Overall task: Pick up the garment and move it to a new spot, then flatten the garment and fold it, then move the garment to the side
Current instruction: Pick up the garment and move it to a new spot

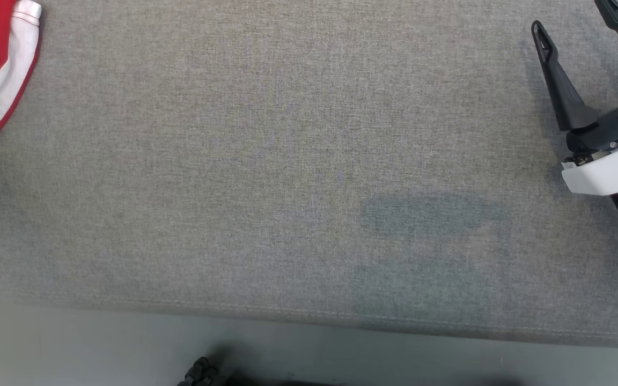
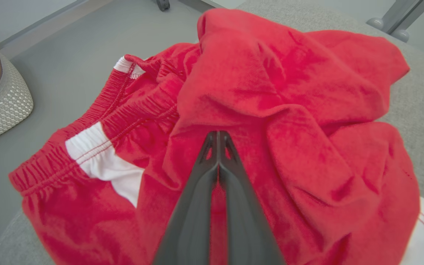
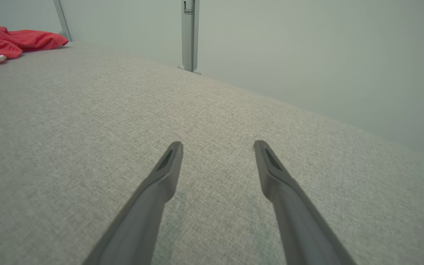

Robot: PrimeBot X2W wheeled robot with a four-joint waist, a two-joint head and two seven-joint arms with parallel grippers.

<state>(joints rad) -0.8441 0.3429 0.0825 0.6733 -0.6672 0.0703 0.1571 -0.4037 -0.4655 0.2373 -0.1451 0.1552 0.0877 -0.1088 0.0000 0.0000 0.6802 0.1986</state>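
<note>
far left in the left wrist view, a white basket [image 2: 2, 99] stands on the grey floor [image 2: 72, 62], apart from the table edge. just right of it the garment [image 2: 289, 92] lies crumpled in a heap on the grey table [image 2: 418, 103]. it is red, with a gathered waistband [image 2: 98, 110] turned toward the basket and a white panel [image 2: 105, 162] below the band. the waistband end hangs a little over the table edge. the left gripper [image 2: 217, 137] is closed tight, and its two tips meet in front of the red cloth near the middle of the heap, with no cloth between them. creases run across the cloth.

in the head view the garment sits at the table's far left corner, showing red cloth with a white stripe. from there rightward the table is bare grey weave, with a stitched seam along its near edge and a faint dark shadow [image 1: 432, 214] right of centre. below the seam, a small dark part [image 1: 199, 370] pokes up at the bottom edge. what it is i cannot tell.

at the far right the right gripper [image 1: 570, 15] hovers over the table with its fingers spread wide and nothing between them, well apart from the garment. its wrist view looks across the table to a grey post [image 3: 188, 36] and a pale wall [image 3: 307, 55].
</note>
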